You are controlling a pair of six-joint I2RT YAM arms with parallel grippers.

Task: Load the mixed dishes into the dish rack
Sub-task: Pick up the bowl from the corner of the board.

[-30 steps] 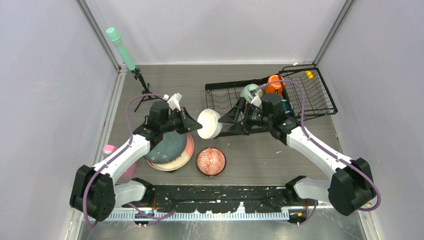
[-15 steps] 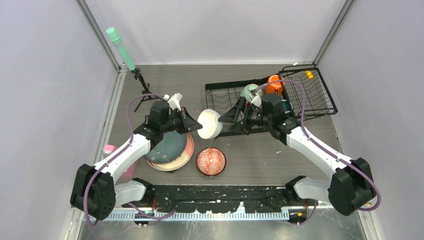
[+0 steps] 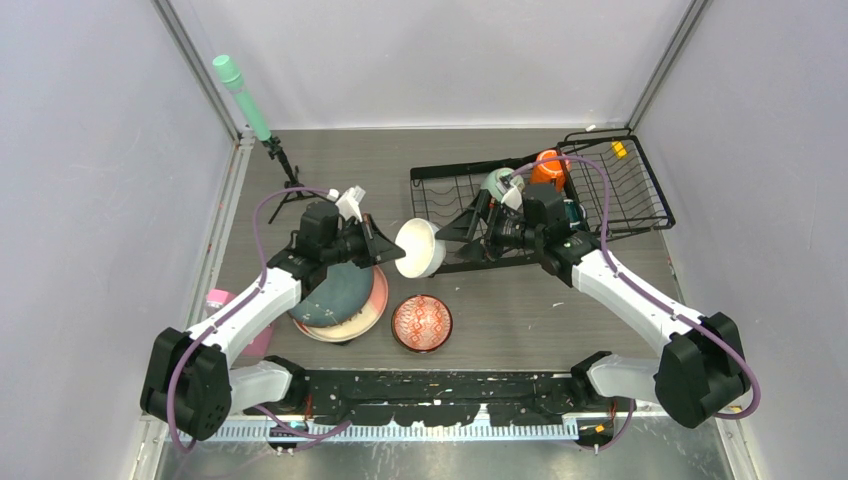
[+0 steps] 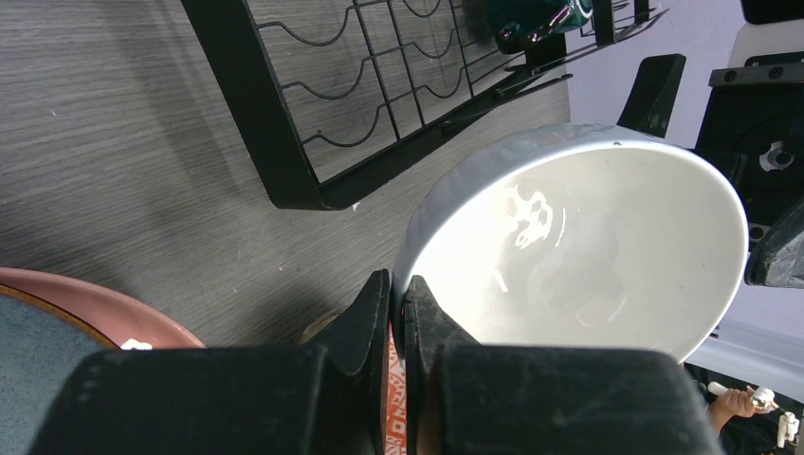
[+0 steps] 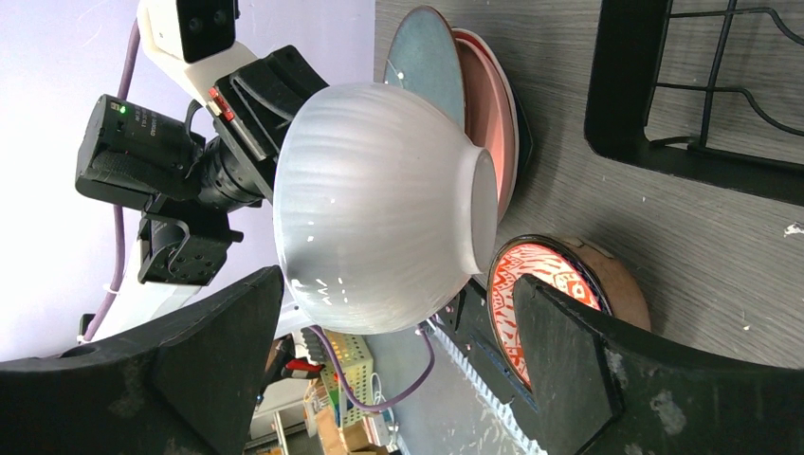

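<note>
My left gripper [image 3: 398,256] [image 4: 398,284] is shut on the rim of a white bowl [image 3: 420,247] [image 4: 578,246], holding it tilted in the air just left of the dish rack [image 3: 640,190] [image 4: 284,142]. My right gripper [image 3: 458,230] [image 5: 398,284] is open, and its fingers straddle the bowl's [image 5: 379,209] outer wall without touching it. An orange mug [image 3: 547,168], a mint-green bowl [image 3: 497,183] and a dark teal mug [image 4: 531,14] sit in the rack. On the table lie a red-patterned brown bowl [image 3: 421,323] [image 5: 550,284] and a dark teal plate [image 3: 338,292] on a pink plate [image 3: 378,300].
A mint-green cylinder on a black tripod [image 3: 245,95] stands at the far left. A small pink cup [image 3: 218,298] sits by the left wall near my left arm. Walls close in both sides and the back.
My right gripper has edged slightly toward the white bowl. The left gripper and the bowl have stayed put.
</note>
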